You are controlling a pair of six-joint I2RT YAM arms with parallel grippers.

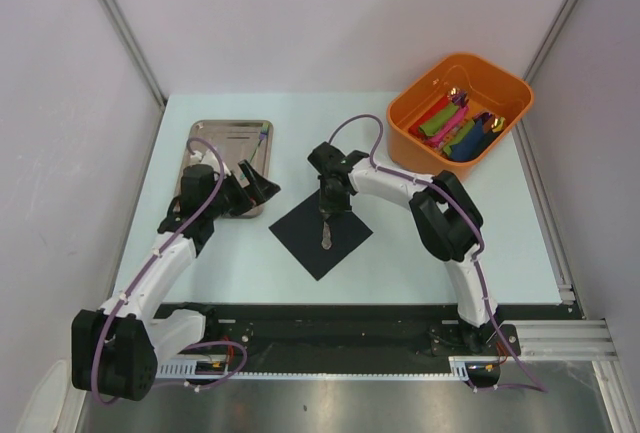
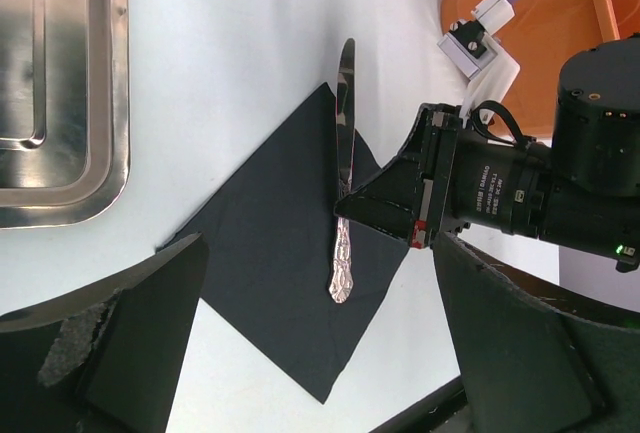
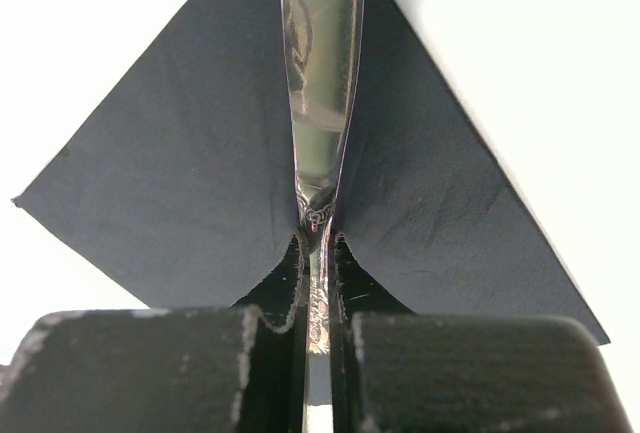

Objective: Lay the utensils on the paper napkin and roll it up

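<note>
Napkin and cutlery, one bench.

Top view. Paper napkin: black, flat, one corner toward the arm bases. Utensil: one slim shiny piece over the napkin's middle. Right gripper: above the napkin, jaws closed on the utensil. Left gripper: left of the napkin, over a corner of the steel tray, jaws spread wide and holding nothing. Orange bin: beyond the napkin to the right, holding coloured rolls.

Left wrist view. Utensil crosses the napkin, its pointed end passing the napkin's edge onto bare bench. Right jaws grip it at mid-length. Whether it rests on the napkin cannot be told.

Right wrist view. Jaws pinched on the utensil's narrow neck, napkin beneath.
</note>
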